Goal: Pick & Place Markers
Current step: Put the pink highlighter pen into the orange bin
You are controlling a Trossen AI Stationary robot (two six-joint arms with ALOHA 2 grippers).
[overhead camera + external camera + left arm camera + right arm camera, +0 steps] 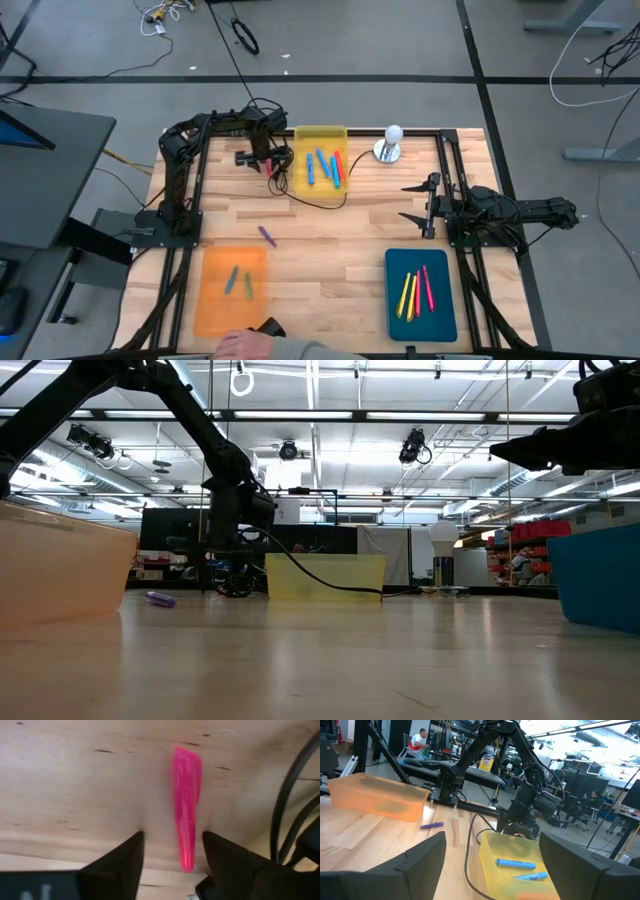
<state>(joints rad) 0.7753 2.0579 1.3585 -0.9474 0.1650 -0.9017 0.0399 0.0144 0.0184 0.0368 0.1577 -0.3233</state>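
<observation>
High view showed a pale wooden table [330,250] from straight above, with a dark arm at each side. Three flat trays lay on it: an orange tray [212,300] at the near left holding a blue and a green marker, a teal tray [445,310] at the near right holding yellow and pink markers [416,291], and a yellow tray [300,170] at the far middle holding blue markers [324,166] and a red one. A thin black cable [320,203] curved along the near side of the yellow tray. A purple marker [267,236] lay alone on the bare wood between the orange and yellow trays. The left gripper [270,165] was down at the table just beside the yellow tray's left wall; in its wrist view its two dark fingers [122,865] stood partly apart on either side of a pink marker [187,805] lying on the wood, with a visible gap on each side, so nothing was gripped. The right gripper [420,200] hung above the table's right side, well apart from the trays, its jaws spread wide and empty. A person's hand [245,345] showed at the near edge.
</observation>
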